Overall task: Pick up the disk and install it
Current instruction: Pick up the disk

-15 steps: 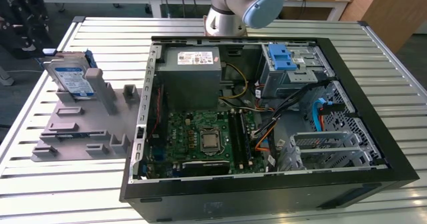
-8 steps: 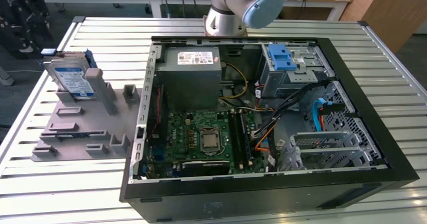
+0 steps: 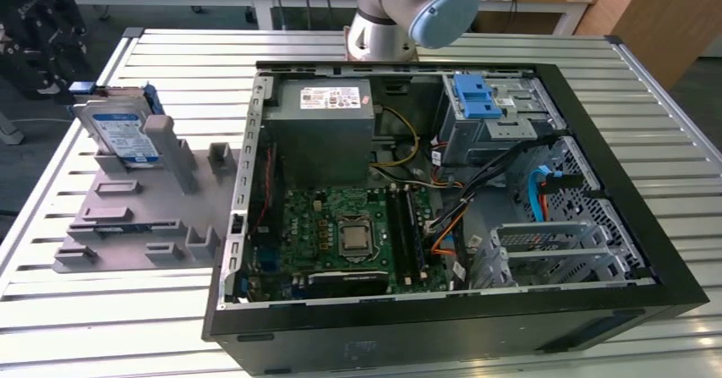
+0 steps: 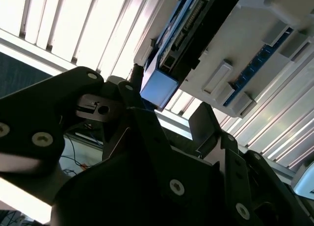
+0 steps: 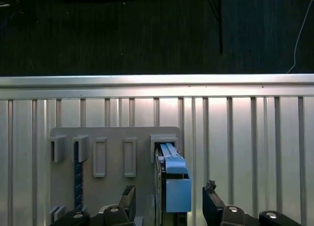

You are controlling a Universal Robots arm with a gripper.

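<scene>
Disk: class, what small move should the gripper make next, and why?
Probably move a little closer and close on the disk. In the first wrist view the gripper is open, its fingers flanking the disk with gaps on both sides, while it stands on edge in the grey holder, ungripped.

The disk (image 5: 177, 191) stands on edge in the grey holder (image 5: 113, 138). A clear gap runs along each flat side, where the spread pincer (image 5: 169, 189) straddles it without touching. A holder post (image 3: 159, 145) crowds one face. The computer case (image 3: 253, 141) lies open from above, but black cables (image 3: 508, 162) cross beside the drive cage (image 3: 496, 120).
</scene>
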